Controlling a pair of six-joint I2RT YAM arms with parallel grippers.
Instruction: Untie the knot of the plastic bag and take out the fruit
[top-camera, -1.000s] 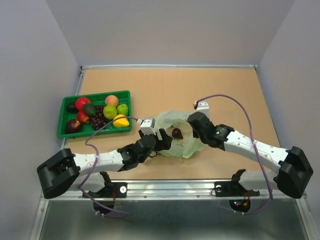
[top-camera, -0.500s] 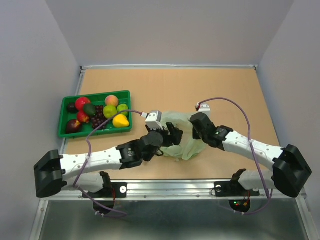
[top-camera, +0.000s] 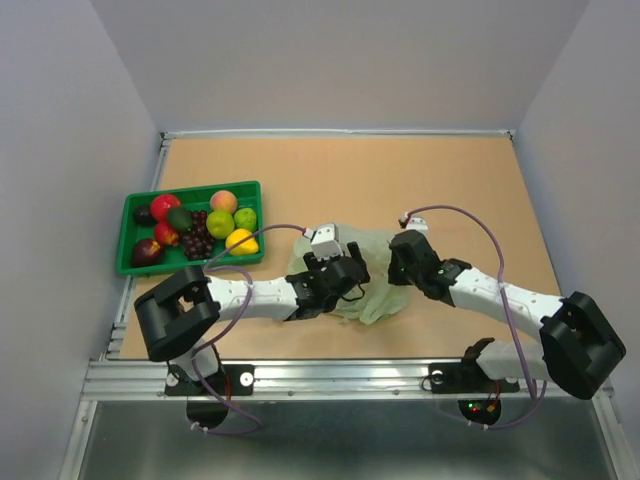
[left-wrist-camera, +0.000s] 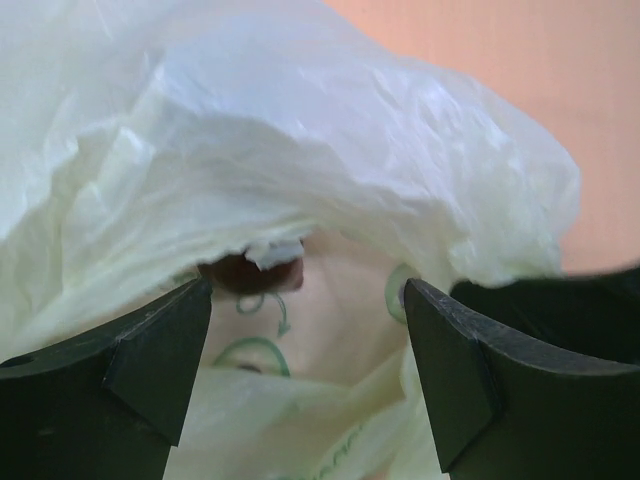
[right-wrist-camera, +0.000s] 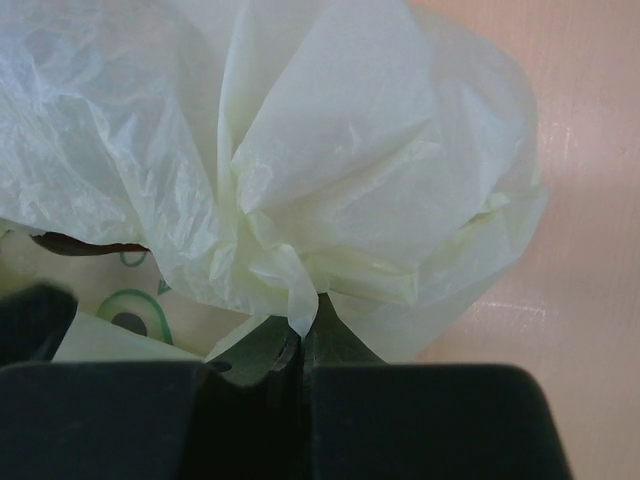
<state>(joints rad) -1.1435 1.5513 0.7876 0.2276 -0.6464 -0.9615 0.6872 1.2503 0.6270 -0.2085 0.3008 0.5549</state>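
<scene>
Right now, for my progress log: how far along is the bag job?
Done: the plastic bag gapes open; fruit lie in the green tray. In hand: right gripper pinches bunched bag plastic, left gripper open at the mouth. Left: a dark fruit inside, not yet out.

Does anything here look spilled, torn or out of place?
Nothing spilled or broken. The plastic bag lies crumpled, a bunch of it pinched in the right gripper, the left gripper open at its mouth. The fruit sits neatly inside the green tray.

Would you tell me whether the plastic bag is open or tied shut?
Open: the left wrist view shows a gap in the plastic bag with a dark fruit inside; the right claw pinches its bunched edge.
</scene>
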